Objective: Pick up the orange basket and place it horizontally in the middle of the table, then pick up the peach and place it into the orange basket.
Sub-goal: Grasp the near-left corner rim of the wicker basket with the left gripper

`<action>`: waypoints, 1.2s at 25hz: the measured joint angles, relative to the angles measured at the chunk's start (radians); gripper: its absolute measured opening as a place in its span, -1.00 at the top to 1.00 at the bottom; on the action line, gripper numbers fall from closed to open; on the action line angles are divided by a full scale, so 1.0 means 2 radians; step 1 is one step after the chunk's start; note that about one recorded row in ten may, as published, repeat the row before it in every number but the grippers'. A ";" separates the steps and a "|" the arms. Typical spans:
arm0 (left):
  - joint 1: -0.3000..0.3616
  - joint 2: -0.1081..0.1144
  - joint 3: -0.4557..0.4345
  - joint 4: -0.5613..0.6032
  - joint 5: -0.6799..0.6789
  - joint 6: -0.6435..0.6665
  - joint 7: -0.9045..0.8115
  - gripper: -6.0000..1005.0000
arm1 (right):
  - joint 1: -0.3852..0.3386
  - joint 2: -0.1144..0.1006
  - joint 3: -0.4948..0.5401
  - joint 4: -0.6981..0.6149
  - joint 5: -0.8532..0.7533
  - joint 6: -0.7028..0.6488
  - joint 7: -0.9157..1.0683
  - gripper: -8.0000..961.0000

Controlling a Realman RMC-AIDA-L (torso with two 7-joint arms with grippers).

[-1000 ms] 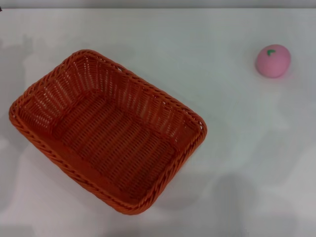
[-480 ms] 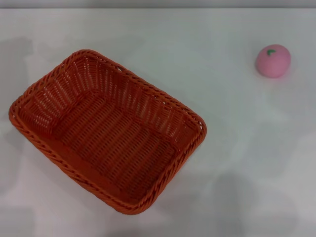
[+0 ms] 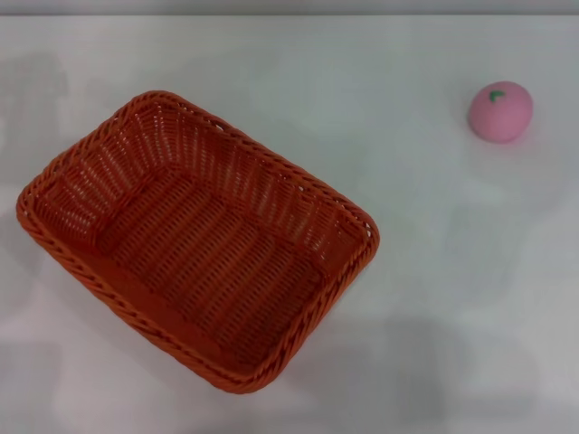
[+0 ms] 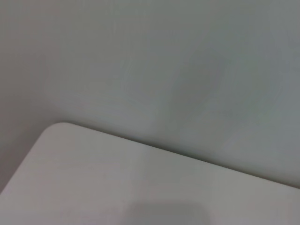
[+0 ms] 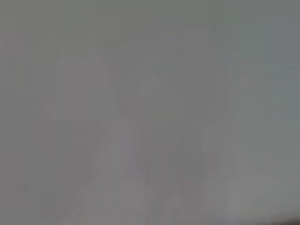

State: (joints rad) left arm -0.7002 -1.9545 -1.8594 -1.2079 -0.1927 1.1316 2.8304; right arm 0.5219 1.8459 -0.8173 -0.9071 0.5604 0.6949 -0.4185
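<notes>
The orange basket [image 3: 194,237] lies on the white table [image 3: 425,271] at the left of the head view, turned diagonally, its long side running from upper left to lower right, and it holds nothing. The pink peach [image 3: 499,111] with its green leaf mark on top rests alone at the far right. Neither gripper appears in the head view. In the left wrist view only a rounded corner of the table [image 4: 117,187] against a grey wall shows. The right wrist view is a featureless grey blur.
The table's far edge [image 3: 289,15] runs along the top of the head view. Soft shadows fall on the tabletop near the left edge and along the front.
The basket and the peach have not moved. Only the faint shadows on the table at the left and along the front have shifted a little.
</notes>
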 joint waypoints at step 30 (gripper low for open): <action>-0.108 0.047 0.070 0.043 -0.159 0.209 0.003 -0.29 | 0.012 -0.020 0.014 0.011 -0.073 0.071 0.034 -0.05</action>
State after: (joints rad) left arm -0.9156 -1.8608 -1.7199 -1.1217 -0.5114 1.5506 2.8366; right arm 0.5466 1.8050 -0.7901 -0.8857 0.4141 0.8370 -0.3514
